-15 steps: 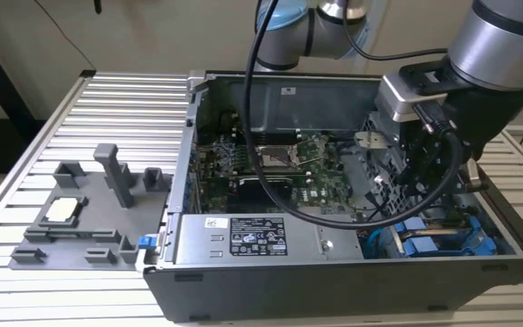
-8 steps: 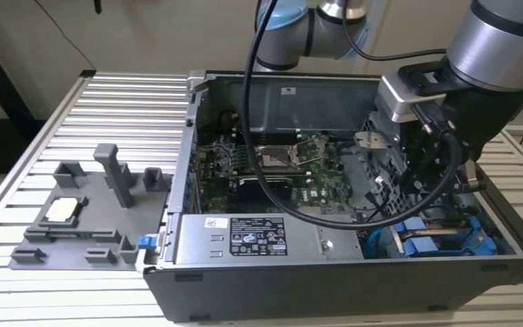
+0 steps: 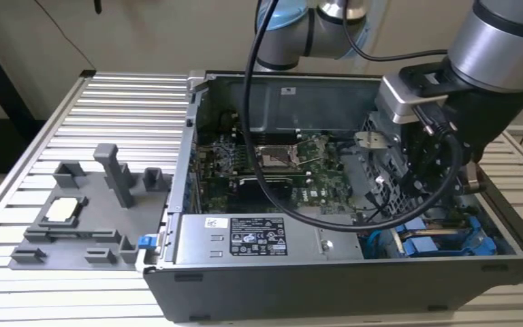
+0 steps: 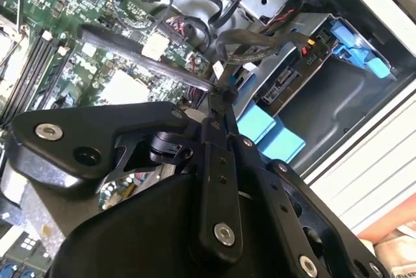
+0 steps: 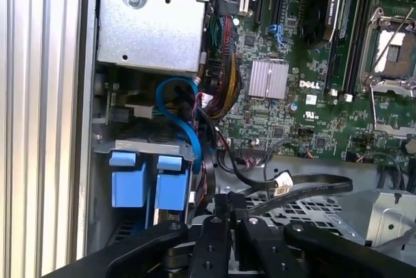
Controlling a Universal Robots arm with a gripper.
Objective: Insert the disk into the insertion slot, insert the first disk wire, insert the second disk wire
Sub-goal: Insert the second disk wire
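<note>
Bright even daylight in the exterior view, glare washing the ribbed table [image 3: 125, 102] pale, deep shadow inside the computer case [image 3: 334, 272], gripper [image 4: 218, 89] dark and softly blurred close up in both wrist views, green motherboard [image 5: 292, 89] sharp.

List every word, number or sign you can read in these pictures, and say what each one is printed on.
Only one word can be quoted with confidence.
Power-supply label: print and symbols too small to read.
Small sticker on the case's rear wall: too small to read.
Motherboard: a white maker's mark, "DELL", by the heatsink; the other board print is too small to read.
</note>
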